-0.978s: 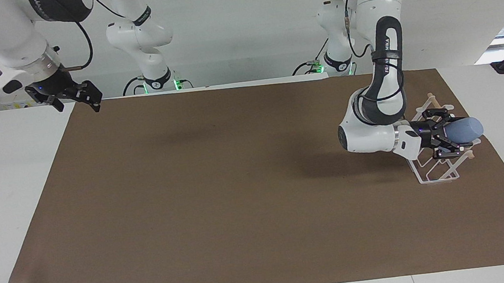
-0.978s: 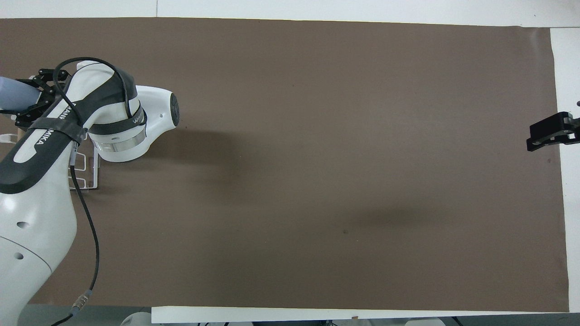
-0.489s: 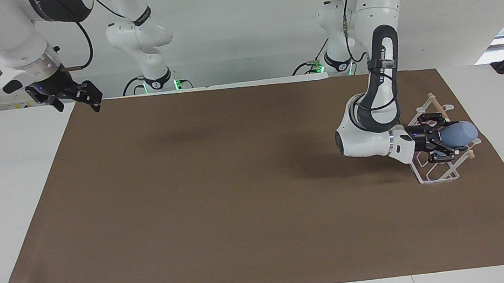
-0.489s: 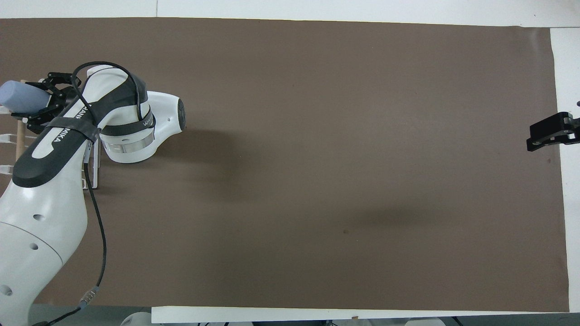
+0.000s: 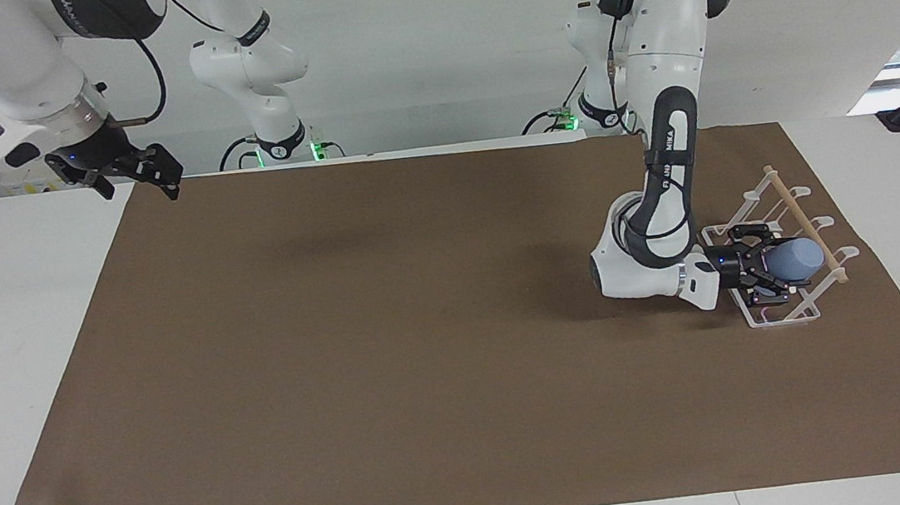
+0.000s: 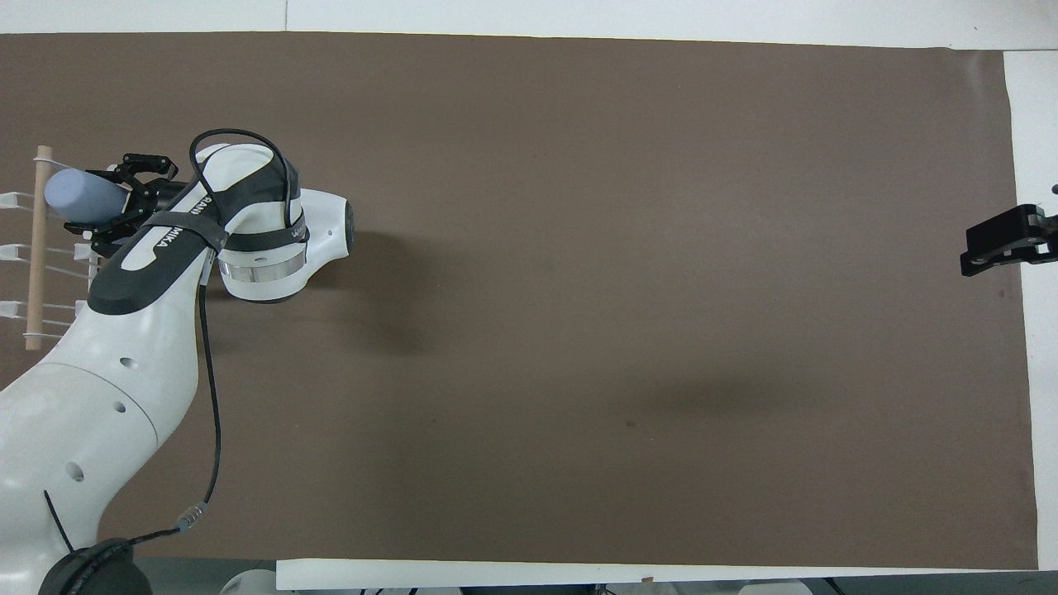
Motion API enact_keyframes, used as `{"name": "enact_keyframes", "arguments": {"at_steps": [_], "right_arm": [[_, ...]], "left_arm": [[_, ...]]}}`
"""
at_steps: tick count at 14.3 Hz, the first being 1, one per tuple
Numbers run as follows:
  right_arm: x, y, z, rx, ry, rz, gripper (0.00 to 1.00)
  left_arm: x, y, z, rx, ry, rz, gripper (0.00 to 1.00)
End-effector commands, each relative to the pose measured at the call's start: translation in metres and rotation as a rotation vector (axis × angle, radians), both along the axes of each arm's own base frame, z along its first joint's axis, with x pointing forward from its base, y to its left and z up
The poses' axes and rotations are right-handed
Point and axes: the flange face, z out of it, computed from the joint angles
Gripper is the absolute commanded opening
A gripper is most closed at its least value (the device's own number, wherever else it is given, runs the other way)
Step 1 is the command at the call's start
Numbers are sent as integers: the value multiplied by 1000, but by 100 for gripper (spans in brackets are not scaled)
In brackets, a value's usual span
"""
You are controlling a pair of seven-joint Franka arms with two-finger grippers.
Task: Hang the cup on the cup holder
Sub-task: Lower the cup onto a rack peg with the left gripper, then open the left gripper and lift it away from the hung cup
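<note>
Left gripper (image 5: 764, 280) fingers clamped on cup (image 5: 794, 259), lying sideways low over cup holder (image 5: 791, 315); prong seating unclear, release pending; right gripper (image 5: 131, 174) waits, fingers open.

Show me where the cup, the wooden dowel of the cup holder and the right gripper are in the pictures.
cup (image 5: 793, 258), facing view, on its light-blue side wall.
wooden dowel (image 5: 803, 223), facing view, on the middle of the rod along the cup holder's top.
right gripper (image 5: 173, 179), facing view, between its fingertips.
</note>
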Motion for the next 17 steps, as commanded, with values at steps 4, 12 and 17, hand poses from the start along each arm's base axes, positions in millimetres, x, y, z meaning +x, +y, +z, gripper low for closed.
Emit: {"name": "enact_keyframes", "arguments": {"at_steps": [4, 12, 17], "right_arm": [[-7, -1, 0, 17, 0, 7, 99], [-7, -1, 0, 17, 0, 7, 99], [-7, -1, 0, 17, 0, 7, 99]], "left_arm": [[28, -9, 34, -33, -89, 11, 100], [17, -33, 138, -249, 40, 102, 100], [5, -2, 246, -492, 284, 8, 100]]}}
